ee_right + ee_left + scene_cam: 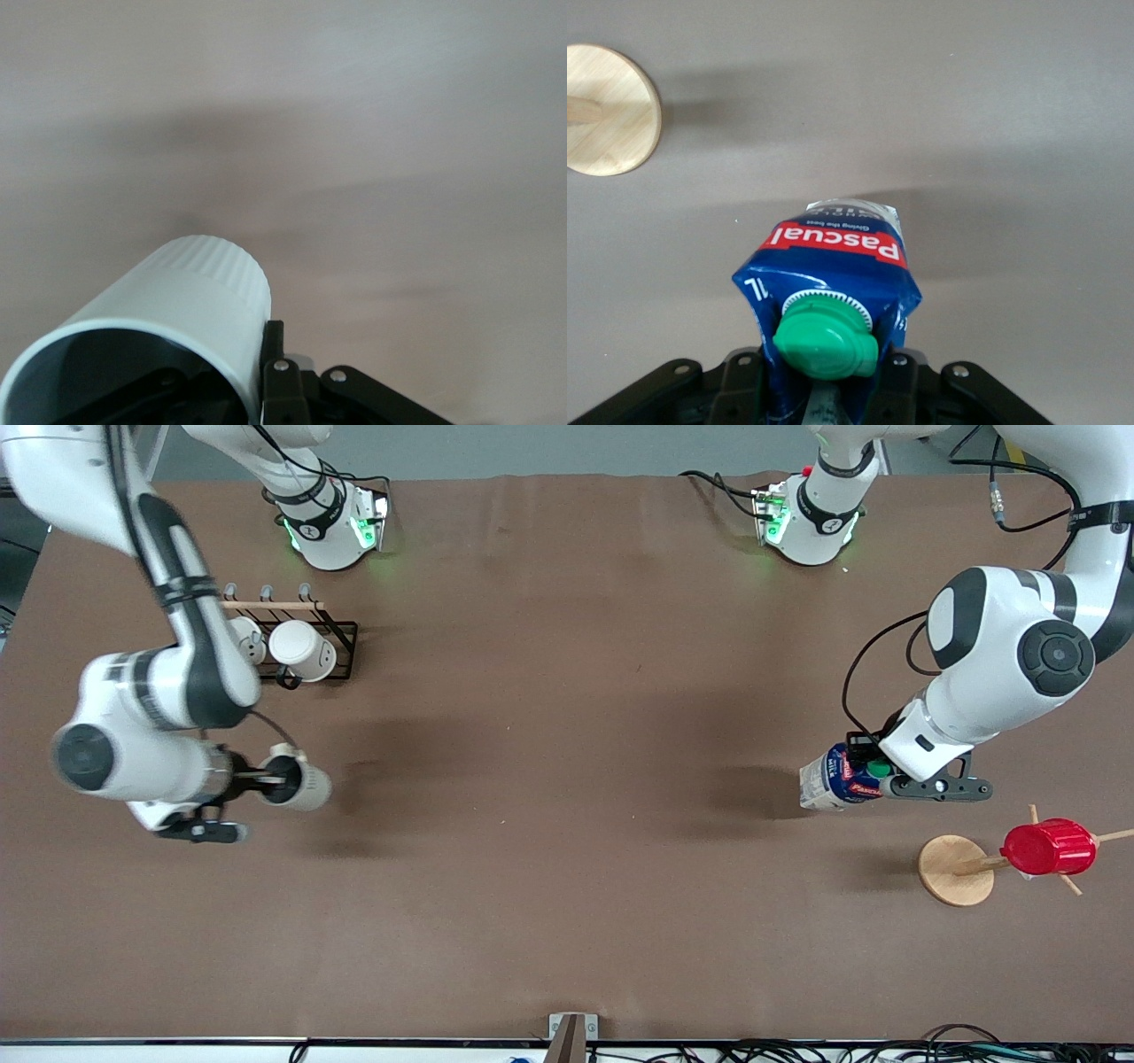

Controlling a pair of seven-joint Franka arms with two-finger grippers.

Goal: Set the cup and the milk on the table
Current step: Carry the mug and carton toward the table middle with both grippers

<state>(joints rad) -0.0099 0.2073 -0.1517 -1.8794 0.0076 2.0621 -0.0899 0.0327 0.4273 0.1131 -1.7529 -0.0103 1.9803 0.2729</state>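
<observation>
Over the plain brown table (567,850), near opposite end edges, holding aloft and not yet setting down: right gripper (261,779) clamping the pale grey-beige mug (297,781), left gripper (873,778) pinching the blue-and-white green-capped milk carton (833,778).

The brown table (567,868) carries a black mug rack (341,642) and a wooden stand (955,870)

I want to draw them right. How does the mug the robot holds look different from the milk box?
The cup is plain pale grey-beige and round with a dark inside; the milk is blue and white with a red band and a green cap. The right gripper grips the cup's rim, the left gripper the milk's top. Both are held tilted above the table.
</observation>
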